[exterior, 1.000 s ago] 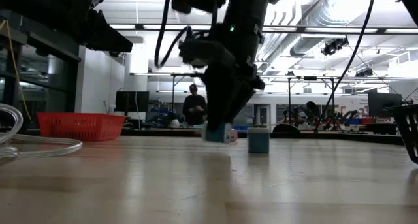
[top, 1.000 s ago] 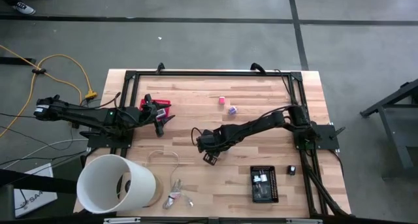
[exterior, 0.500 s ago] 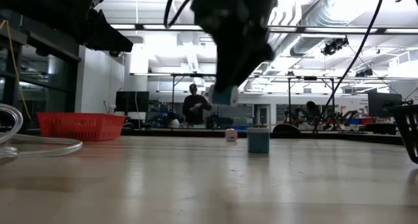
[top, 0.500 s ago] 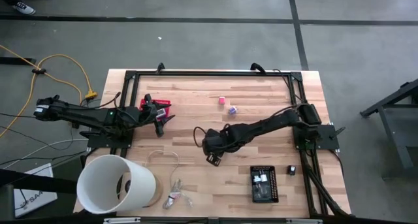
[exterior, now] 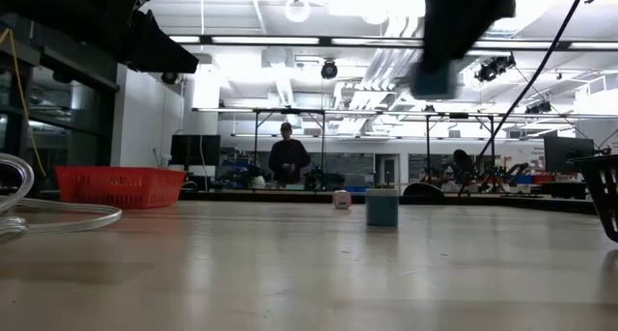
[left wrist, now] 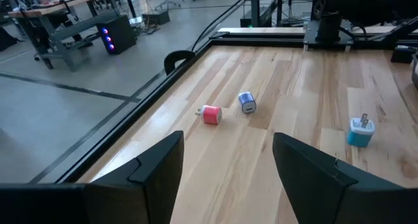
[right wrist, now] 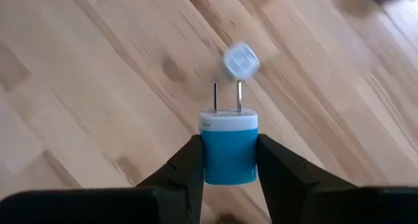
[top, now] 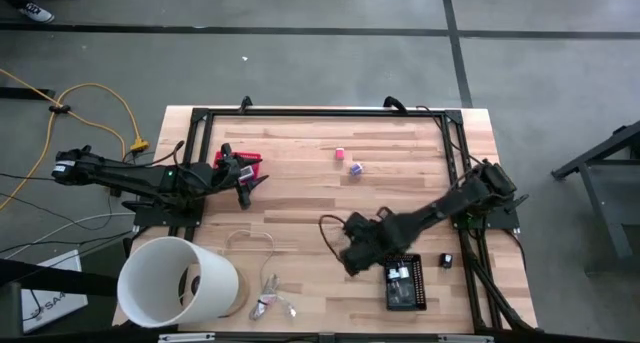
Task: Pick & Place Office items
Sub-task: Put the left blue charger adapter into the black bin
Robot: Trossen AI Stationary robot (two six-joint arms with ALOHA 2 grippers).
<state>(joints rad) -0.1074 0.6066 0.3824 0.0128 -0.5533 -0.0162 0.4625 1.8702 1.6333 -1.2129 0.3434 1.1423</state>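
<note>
table (top: pixel 400 153): pale wood, smooth | blue charger (right wrist: pixel 228 155): glossy plastic, metal prongs

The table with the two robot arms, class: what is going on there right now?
The right gripper holds a blue charger, prongs outward, in the air over the wooden table, close to the black tray. The left gripper waits open near the red basket. A pink charger and a purple one lie loose on the table, and a white tub lies at the table's corner.
</note>
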